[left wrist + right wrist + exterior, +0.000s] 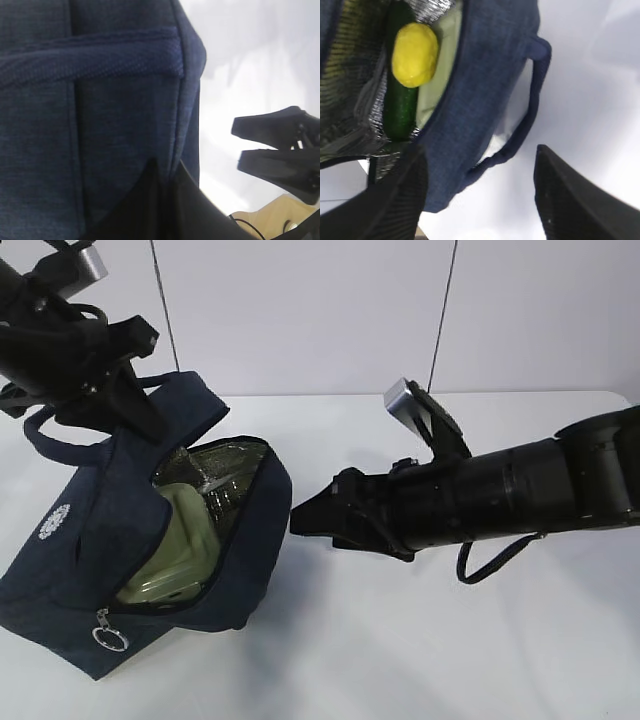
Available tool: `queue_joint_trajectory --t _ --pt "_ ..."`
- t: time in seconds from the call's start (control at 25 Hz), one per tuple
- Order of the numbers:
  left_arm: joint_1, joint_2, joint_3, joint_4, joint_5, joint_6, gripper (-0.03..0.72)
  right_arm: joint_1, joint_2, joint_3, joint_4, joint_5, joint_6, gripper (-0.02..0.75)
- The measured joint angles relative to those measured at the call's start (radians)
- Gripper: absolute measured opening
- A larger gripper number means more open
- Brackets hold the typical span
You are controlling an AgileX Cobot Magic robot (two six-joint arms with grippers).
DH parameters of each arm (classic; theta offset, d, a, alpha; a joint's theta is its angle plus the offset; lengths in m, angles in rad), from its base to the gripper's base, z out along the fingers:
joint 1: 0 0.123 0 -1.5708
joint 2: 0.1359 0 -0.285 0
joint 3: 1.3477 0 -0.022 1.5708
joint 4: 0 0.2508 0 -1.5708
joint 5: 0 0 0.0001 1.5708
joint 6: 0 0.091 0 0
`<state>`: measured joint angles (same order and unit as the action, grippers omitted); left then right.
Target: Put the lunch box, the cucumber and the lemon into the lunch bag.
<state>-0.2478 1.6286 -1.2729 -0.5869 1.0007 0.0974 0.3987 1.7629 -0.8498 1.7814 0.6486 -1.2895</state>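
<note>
The navy lunch bag (90,540) lies tilted on the white table with its mouth open toward the right. Inside it rests the lunch box (175,540), showing its sage-green lid. In the right wrist view the lemon (415,55) sits on the cucumber (400,110) beside the lunch box (440,75), all inside the lunch bag (485,75). My left gripper (145,420) is shut on the lunch bag's (100,125) upper fabric, its fingers (145,200) pinched together. My right gripper (297,520) stands open and empty just outside the bag's mouth, next to a loop handle (532,110).
The white table (400,660) spreads in front and to the right of the bag. A metal ring pull (110,638) hangs at the bag's lower front corner. The right arm (520,495) stretches in from the right edge. A white wall stands behind.
</note>
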Motion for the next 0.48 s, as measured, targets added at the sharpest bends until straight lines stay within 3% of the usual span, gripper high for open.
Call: queue_joint_trajectory --t 0.48 --pt "0.000 0.000 0.000 0.000 0.002 0.000 -0.001 0.000 0.174 -0.054 0.023 0.156 -0.016 0.482"
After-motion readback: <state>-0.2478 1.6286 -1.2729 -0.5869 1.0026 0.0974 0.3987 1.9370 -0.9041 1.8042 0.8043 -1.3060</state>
